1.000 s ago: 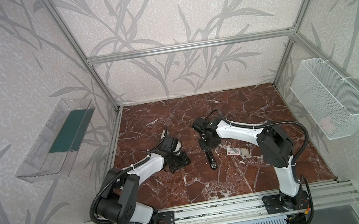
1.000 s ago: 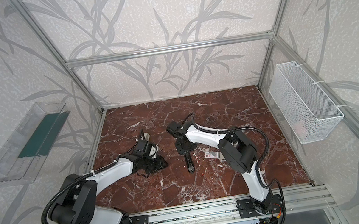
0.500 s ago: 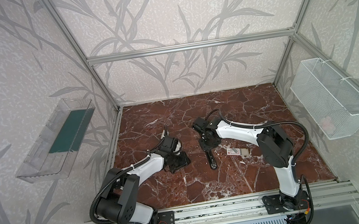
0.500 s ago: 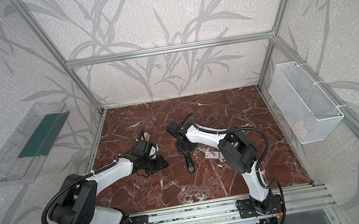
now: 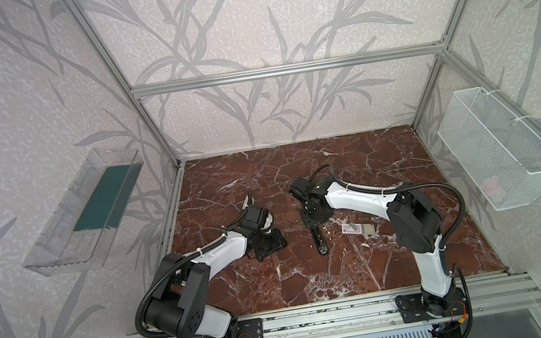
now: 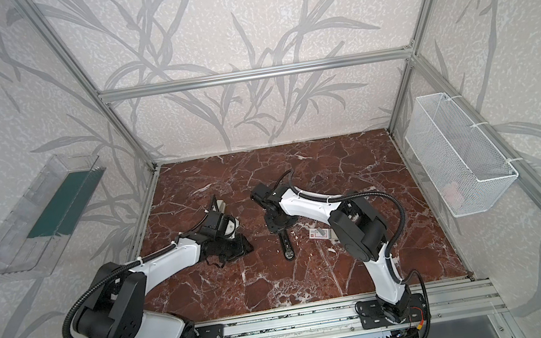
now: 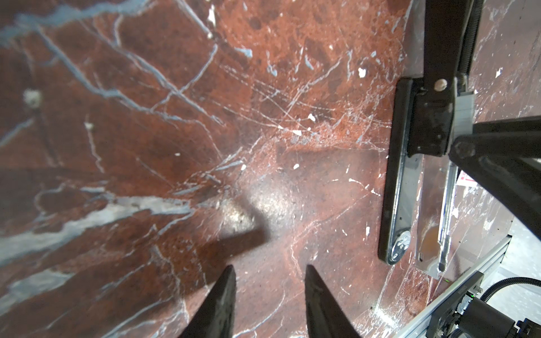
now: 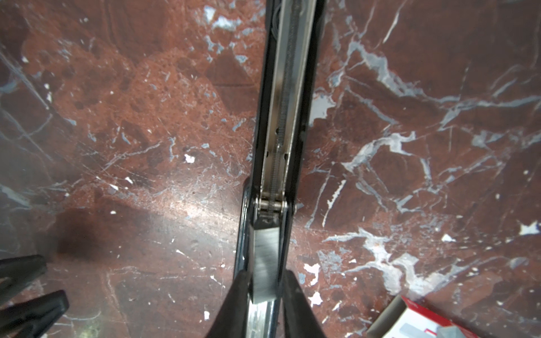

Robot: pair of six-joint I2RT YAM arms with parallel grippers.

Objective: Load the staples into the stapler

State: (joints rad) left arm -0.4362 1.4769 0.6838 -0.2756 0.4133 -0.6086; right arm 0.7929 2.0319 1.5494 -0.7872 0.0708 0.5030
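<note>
my right hand (image 8: 263,276) is clenched on the staples (image 8: 265,257), a short silvery-grey strip pinched between my two black fingers (image 8: 238,295). i hold it low over the stapler (image 8: 288,87), in line with its length. the strip's leading end sits right at the hinge pin, where the silver rail with its spring begins. whether the strip is seated in the rail i cannot tell. in a top view the stapler (image 5: 318,240) lies opened on the red marble surface (image 5: 314,279), a little right of the middle, its length running near to far, and my right hand covers its far end. the white box (image 5: 356,228) with red print lies just right of the stapler's near end, not touching it. my left hand (image 7: 270,267) is released, fingers apart with nothing between them, low over bare surface to the left of the stapler and apart from it.
</note>
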